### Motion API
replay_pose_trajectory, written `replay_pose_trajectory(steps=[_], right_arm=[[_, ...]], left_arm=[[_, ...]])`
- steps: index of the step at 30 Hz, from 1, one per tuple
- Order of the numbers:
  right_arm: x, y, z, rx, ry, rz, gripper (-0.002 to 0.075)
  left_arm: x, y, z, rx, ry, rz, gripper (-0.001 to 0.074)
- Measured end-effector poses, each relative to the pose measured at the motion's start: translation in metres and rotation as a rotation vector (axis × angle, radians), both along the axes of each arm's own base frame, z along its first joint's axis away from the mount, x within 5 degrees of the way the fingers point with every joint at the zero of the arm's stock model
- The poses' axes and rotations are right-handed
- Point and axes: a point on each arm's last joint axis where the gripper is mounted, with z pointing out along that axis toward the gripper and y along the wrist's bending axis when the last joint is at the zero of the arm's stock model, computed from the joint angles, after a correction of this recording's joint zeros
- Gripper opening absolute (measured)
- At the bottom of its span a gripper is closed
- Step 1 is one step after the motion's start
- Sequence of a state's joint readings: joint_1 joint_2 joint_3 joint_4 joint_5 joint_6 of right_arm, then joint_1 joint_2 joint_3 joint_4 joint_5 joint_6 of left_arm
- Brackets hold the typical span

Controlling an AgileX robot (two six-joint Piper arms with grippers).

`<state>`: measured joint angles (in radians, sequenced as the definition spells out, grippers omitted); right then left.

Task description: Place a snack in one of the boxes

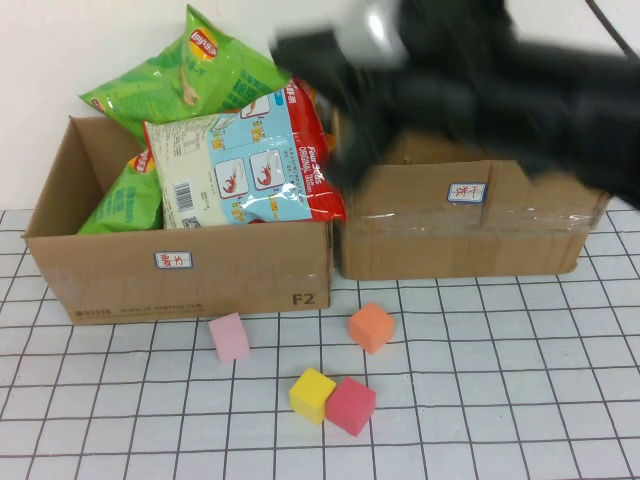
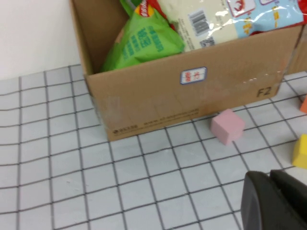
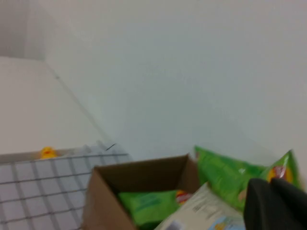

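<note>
Right arm [image 1: 480,80] motion-blurred, hiding right box [image 1: 460,225] interior; pincers unreadable.

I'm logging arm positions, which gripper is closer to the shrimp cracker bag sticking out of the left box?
Right. The right gripper hangs blurred beside the shrimp cracker bag, at the right box. The left gripper is well above the table, with the pink cube in its wrist view.

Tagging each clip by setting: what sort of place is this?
Likely a lab tabletop test setup: a grid-patterned table cover, labelled cardboard boxes holding snack bags, loose foam cubes, plain white wall. Right gripper hovers over the boxes.
</note>
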<state>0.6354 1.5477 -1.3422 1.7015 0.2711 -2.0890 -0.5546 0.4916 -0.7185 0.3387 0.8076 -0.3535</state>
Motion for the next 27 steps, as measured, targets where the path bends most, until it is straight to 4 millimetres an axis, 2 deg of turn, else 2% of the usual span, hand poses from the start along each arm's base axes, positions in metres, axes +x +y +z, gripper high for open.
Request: replay_pose_trajectory(steps=[4,10,20,24,27], right_arm=[[-0.039,-0.024,-0.029,-0.061,0.093,0.046,0.0],[-0.088,-0.06,-0.064,-0.18,0.161,0.051,0.0],[-0.15,-0.11,-0.091,-0.271,0.228,0.03,0.0],[-0.176,-0.125,-0.102,-0.468,0.318,0.127,-0.0001],[-0.186,-0.142,-0.109,-0.62,0.438,0.074,-0.0001]], left_arm=[[0.001,0.002,0.001,0.028,-0.017,0.011,-0.0001],[0.001,0.003,0.001,0.044,-0.027,0.017,-0.0001],[0.0,0.007,-0.001,0.032,-0.114,0.033,-0.0001],[-0.004,0.008,-0.015,-0.007,-0.135,0.036,-0.0001],[-0.004,0.009,-0.029,-0.031,-0.111,0.047,-0.0001]])
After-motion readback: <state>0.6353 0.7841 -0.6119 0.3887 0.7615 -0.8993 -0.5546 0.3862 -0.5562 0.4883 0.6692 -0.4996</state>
